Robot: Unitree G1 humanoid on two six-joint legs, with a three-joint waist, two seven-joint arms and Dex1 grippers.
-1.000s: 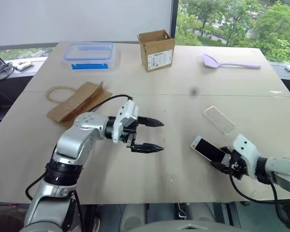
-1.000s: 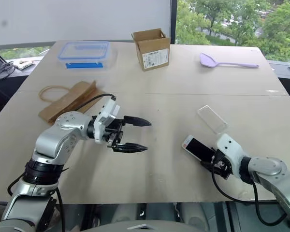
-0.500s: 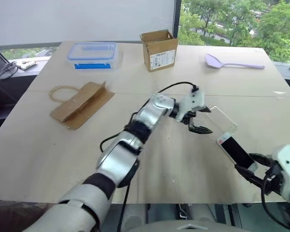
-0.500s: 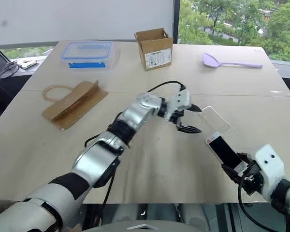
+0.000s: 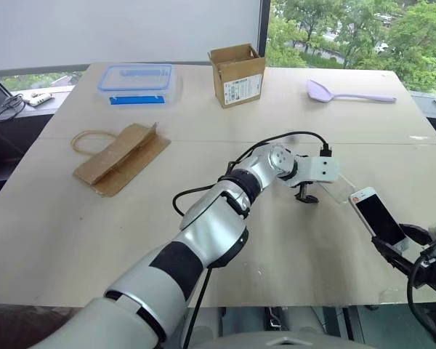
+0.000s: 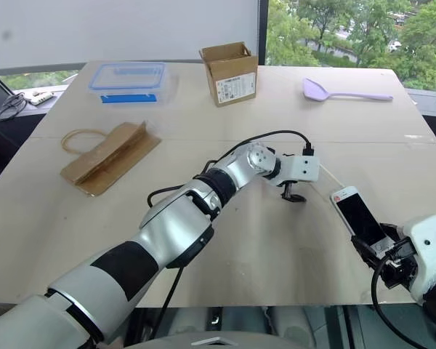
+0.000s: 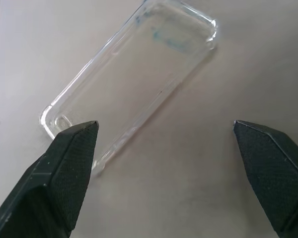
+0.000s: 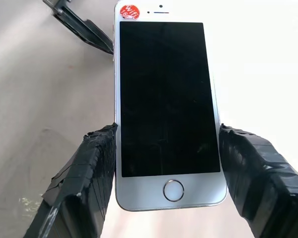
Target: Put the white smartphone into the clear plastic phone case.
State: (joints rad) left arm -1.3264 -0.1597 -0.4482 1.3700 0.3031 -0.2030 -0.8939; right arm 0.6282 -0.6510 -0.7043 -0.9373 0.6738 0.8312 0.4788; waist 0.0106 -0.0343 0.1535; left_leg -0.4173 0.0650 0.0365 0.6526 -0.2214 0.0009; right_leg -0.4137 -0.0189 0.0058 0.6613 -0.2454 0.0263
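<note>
The white smartphone (image 8: 166,109), black screen up with a red sticker by its earpiece, sits lifted off the table, pinched at its long edges by the right gripper (image 8: 166,173); the clear plastic phone case (image 7: 131,82) lies open-side up on the table just beside it; the left gripper (image 7: 164,173), fingers spread wide and empty, hovers at the case and should pin one rim so the phone can slide in squarely.

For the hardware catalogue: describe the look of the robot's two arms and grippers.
The left arm has glossy silver shells with black joint bands, a black cable looping along it to a white wrist block. The left gripper has two black, wedge-shaped fingers with finely textured pads. The right gripper sits on a white wrist housing; its black fingers look wrapped in wrinkled black tape.
</note>
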